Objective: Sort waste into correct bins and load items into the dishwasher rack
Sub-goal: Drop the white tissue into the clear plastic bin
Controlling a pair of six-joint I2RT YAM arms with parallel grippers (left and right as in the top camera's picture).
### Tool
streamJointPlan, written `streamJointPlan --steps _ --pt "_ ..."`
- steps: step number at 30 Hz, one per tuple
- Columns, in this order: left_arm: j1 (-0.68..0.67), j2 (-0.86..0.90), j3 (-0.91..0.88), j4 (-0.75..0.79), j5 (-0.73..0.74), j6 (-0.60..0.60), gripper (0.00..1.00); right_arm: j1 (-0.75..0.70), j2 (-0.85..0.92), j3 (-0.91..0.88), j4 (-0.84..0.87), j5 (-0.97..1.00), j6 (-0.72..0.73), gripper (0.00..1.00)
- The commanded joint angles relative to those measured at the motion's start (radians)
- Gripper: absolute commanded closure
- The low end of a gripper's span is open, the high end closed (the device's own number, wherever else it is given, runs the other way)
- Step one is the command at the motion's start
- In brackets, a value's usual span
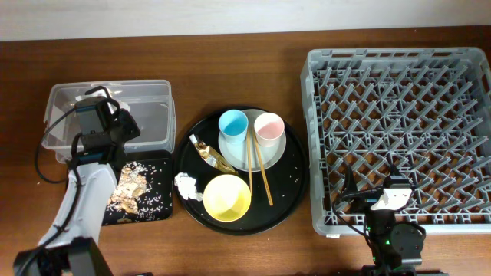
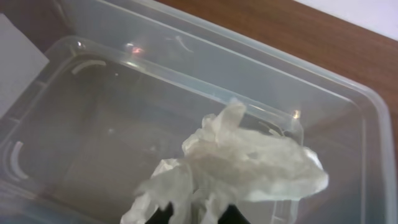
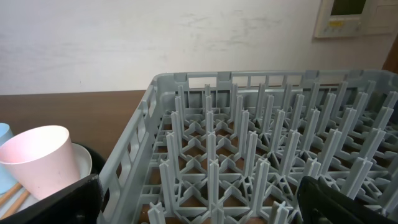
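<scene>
The dishwasher rack (image 1: 314,138) fills the right side of the table, with nothing among its upright pegs. The right gripper (image 3: 199,205) hangs over the rack's near edge, its jaws spread wide and holding nothing.

The round black tray (image 1: 294,172) sits at the centre. To its left stands the clear tub (image 1: 157,123), and the small black tray (image 1: 157,203) lies just in front of the tub. Tan food scraps (image 1: 130,188) and white grains are scattered in that small tray.

On the round tray the grey-white plate (image 1: 234,157) carries the blue cup (image 1: 233,123) and the pink cup (image 1: 268,129), side by side and upright. The yellow bowl (image 1: 227,197) sits in front of the plate. The chopsticks (image 1: 263,178) lie slanted from the plate across the tray, passing beside the bowl.

The gold foil wrapper (image 1: 211,156) lies at the plate's left edge. A loose tissue wad (image 1: 186,185) rests on the tray left of the bowl.

The left gripper (image 2: 198,216) hovers over the tub, and its jaws stand close together on the held tissue wad (image 2: 249,165) — the paper billows up from between the dark fingertips, above the tub's floor.
</scene>
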State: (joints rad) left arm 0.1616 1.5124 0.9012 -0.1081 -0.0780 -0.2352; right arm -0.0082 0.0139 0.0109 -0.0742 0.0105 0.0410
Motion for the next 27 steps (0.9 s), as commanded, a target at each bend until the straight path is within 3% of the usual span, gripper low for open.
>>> streamJointPlan --steps 1,4,5,11,14,20,22,27 --pt "0.008 0.01 0.01 0.028 0.011 -0.005 0.57 -0.005 -0.008 -0.005 -0.005 0.001 -0.007 0.02" --pt "0.008 0.01 0.01 0.054 0.011 -0.005 0.19 -0.005 -0.008 -0.005 -0.005 0.001 -0.007 0.02" --pt "0.008 0.01 0.01 0.057 0.011 -0.005 0.15 -0.005 -0.008 -0.005 -0.005 0.001 -0.007 0.02" --pt "0.008 -0.015 0.011 0.061 0.046 -0.005 0.13 -0.005 -0.008 -0.005 -0.005 0.002 -0.007 0.02" --pt "0.003 -0.097 0.011 0.004 0.17 -0.006 0.22 -0.005 -0.008 -0.005 -0.005 0.001 -0.007 0.02" --pt "-0.056 -0.382 0.011 -0.311 0.258 -0.117 0.22 -0.005 -0.008 -0.005 -0.005 0.001 -0.007 0.02" --pt "-0.095 -0.481 0.01 -0.433 0.258 -0.116 0.08 -0.005 -0.008 -0.005 -0.005 0.001 -0.007 0.02" --pt "-0.187 -0.625 0.01 -0.695 0.254 -0.116 0.05 -0.005 -0.008 -0.005 -0.005 0.001 -0.007 0.02"
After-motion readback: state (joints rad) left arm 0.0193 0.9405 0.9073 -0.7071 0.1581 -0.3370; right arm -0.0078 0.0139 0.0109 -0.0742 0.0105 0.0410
